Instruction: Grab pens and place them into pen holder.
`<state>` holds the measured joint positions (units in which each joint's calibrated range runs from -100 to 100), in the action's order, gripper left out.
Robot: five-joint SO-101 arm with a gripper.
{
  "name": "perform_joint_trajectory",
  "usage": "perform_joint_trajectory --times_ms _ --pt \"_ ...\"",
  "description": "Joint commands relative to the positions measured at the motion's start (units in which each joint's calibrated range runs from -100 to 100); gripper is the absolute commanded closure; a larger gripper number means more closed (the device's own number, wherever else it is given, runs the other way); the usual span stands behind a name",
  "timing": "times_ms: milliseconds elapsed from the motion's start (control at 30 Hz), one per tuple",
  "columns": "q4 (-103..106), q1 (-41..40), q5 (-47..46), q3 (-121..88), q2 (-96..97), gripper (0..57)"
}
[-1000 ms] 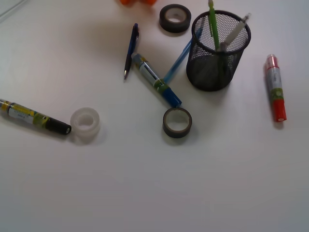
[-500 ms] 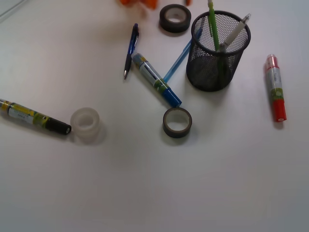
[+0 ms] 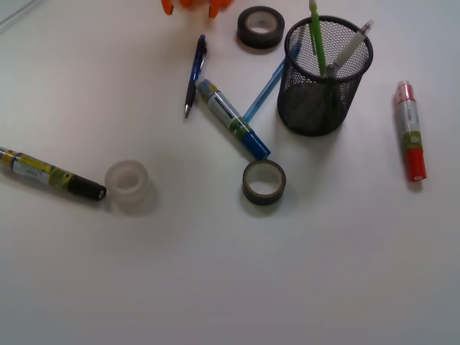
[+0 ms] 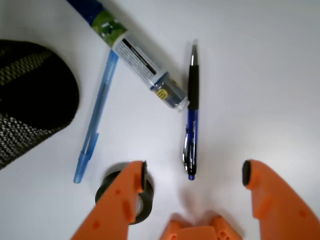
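End effector: I see my orange end effector (image 4: 194, 172) about half open in the wrist view, holding nothing; in the front view only its tips (image 3: 188, 6) show at the 12 o'clock edge.

Dark blue pen: the dark blue pen (image 4: 192, 112) lies flat on the white counter (image 3: 230, 273), its clip end between my two fingers (image 4: 125, 195), touching neither; in the front view it sits at (image 3: 195, 75), toward 11 o'clock of centre.

Blue marker: the blue marker (image 3: 232, 118) lies just beside that pen at its 4 o'clock, crossing over the light blue pen (image 3: 269, 85).

Pen holder: the black mesh pen holder (image 3: 327, 75) stands upright at 1 o'clock; a green pen (image 3: 316, 34) and a grey pen (image 3: 350, 47) lean inside it; the light blue pen lies clear of its wall.

Red marker: the red marker (image 3: 410, 131) lies at 3 o'clock, well apart from the holder.

Black-tipped marker: the black-tipped marker (image 3: 49, 173) lies at 9 o'clock, its tip touching the clear tape roll (image 3: 127, 184).

Tape rolls: one dark tape roll (image 3: 261, 26) sits at 12 o'clock near my fingers; another brown tape roll (image 3: 264, 181) sits just below the blue marker's cap.
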<state>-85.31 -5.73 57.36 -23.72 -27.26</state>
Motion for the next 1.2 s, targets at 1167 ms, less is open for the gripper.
perform_joint_trajectory --times_ms 1167 --pt "15.1 5.7 -0.1 -27.2 -3.8 35.4"
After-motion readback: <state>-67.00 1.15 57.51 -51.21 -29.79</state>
